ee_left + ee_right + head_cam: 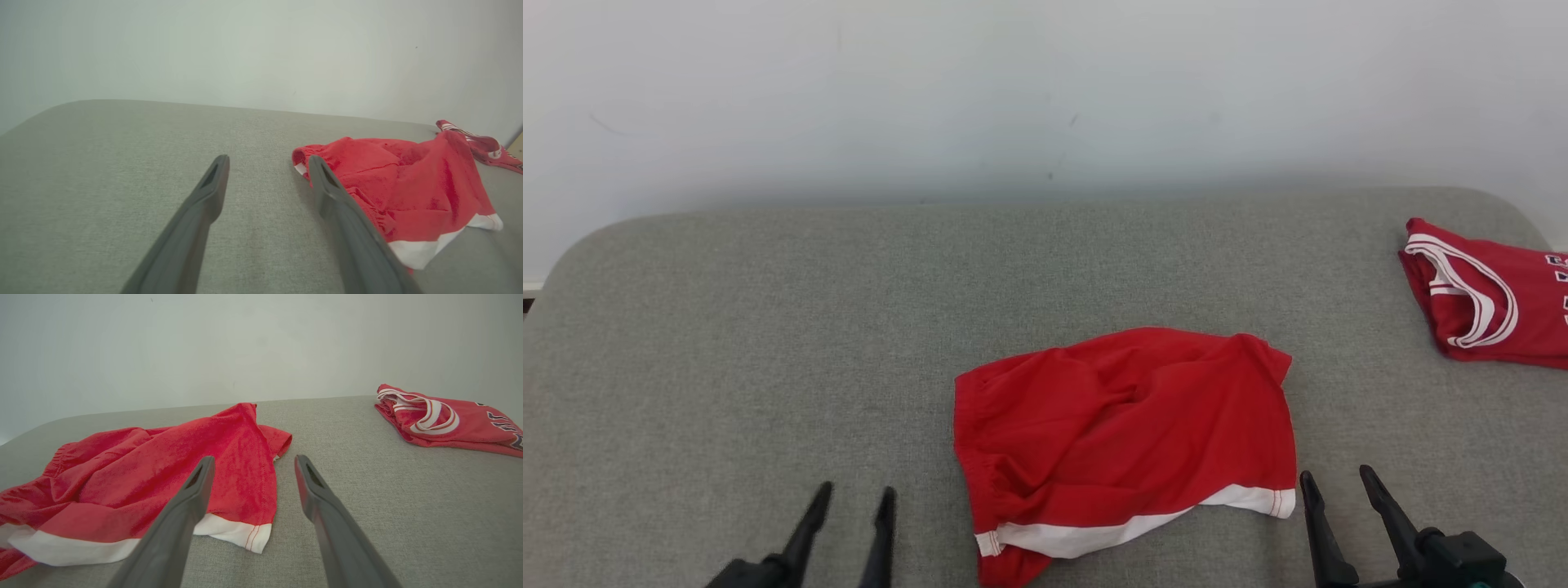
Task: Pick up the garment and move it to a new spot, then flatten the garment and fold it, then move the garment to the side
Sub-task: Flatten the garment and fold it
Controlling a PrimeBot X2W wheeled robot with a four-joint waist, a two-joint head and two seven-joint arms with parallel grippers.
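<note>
The garment [1127, 425] is a pair of red shorts with a white hem band, lying rumpled near the front middle of the grey padded table [768, 327]. It also lies at the right in the left wrist view [408, 192] and at the left in the right wrist view [163, 465]. My left gripper [854, 494] stands open at the lower left, apart from the shorts, with nothing between its fingers [212, 183]. Open too is my right gripper [1338, 480], just right of the shorts' white hem corner, and it holds nothing [253, 465].
A second red garment [1486, 294], a folded jersey with white trim, lies at the table's far right edge, also in the right wrist view [441, 416]. A pale wall [1045, 98] rises behind the table. Bare grey surface spreads to the left of the shorts.
</note>
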